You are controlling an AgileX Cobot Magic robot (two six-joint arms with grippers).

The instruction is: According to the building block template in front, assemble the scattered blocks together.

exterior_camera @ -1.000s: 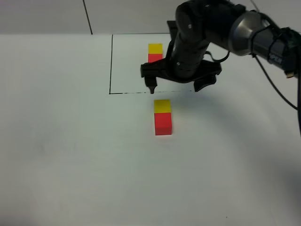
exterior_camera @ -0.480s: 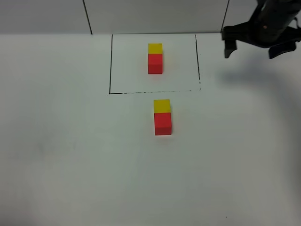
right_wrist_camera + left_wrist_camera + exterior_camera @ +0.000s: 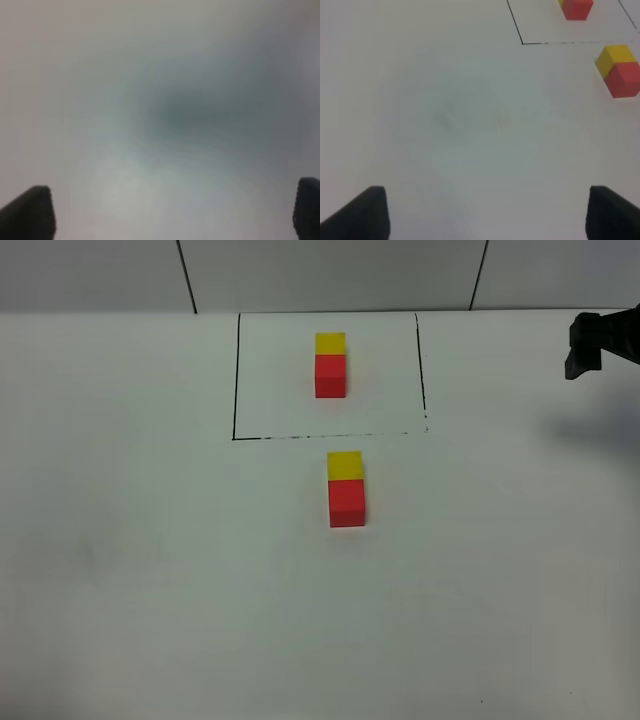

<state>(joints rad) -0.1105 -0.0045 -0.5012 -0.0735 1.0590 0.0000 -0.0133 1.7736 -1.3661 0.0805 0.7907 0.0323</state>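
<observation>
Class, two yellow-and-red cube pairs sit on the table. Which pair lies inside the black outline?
The far pair lies within the black outline. The near pair sits just outside that outline's front edge, with no line around it.

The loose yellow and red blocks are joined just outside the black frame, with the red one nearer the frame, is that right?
Not quite. In the exterior high view the loose yellow block is the one nearer the black frame; the red block sits on its far side. They are joined, just outside the frame.
</observation>
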